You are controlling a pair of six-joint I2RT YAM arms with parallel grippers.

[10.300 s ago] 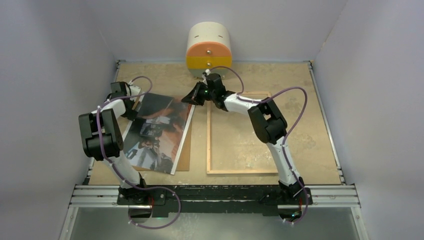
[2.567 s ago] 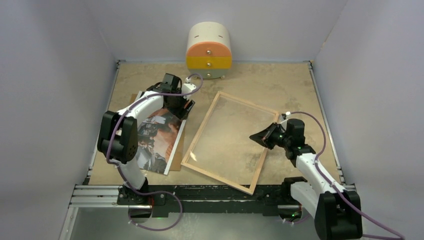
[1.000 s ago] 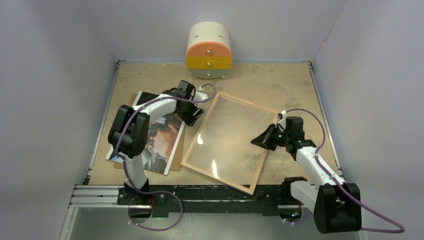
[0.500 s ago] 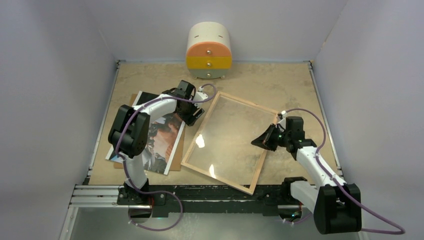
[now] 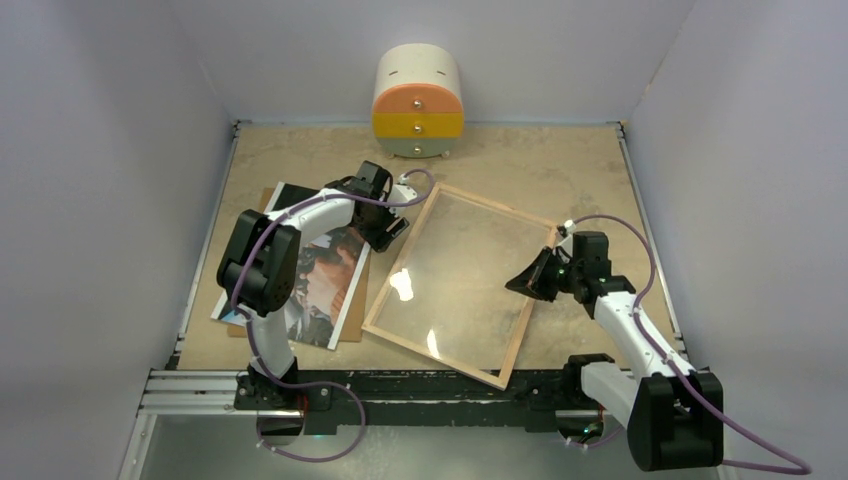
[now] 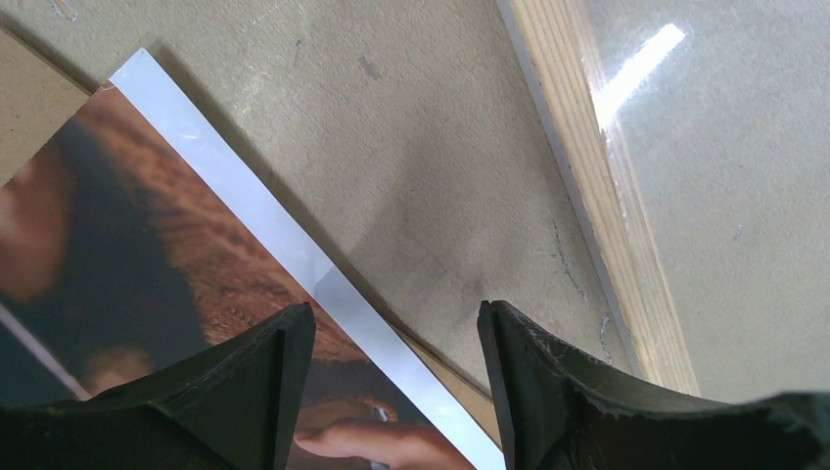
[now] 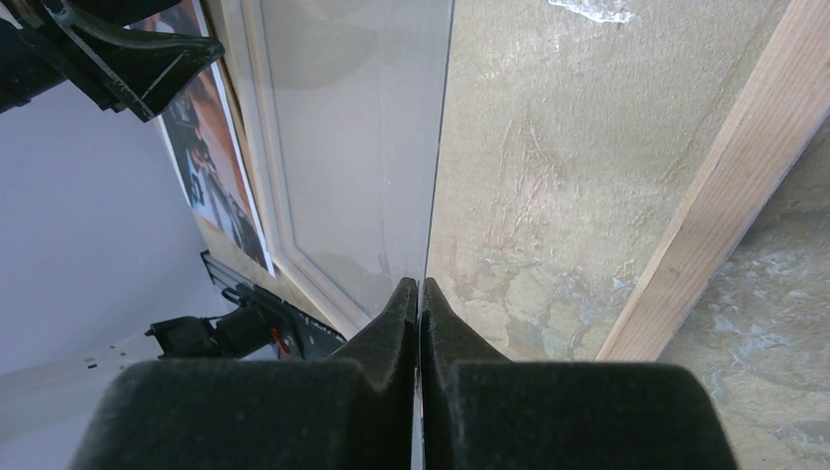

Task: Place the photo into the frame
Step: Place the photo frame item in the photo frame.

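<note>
The frame lies back up and skewed on the table, its wood rim also in the left wrist view and the right wrist view. My right gripper is shut on the right edge of the frame's clear glass pane, which is tilted up off the rim. The photo lies left of the frame. My left gripper hangs open over the photo's white right border, one finger above the print and the other above bare table.
A plain brown backing board lies under the photo and sticks out along its right edge. A small rounded drawer unit in white, orange and yellow stands at the back wall. Grey walls close in both sides.
The right gripper has moved far to the right, to the pane's edge, and the glare spots on the glass have moved. The left arm has moved to the right.
</note>
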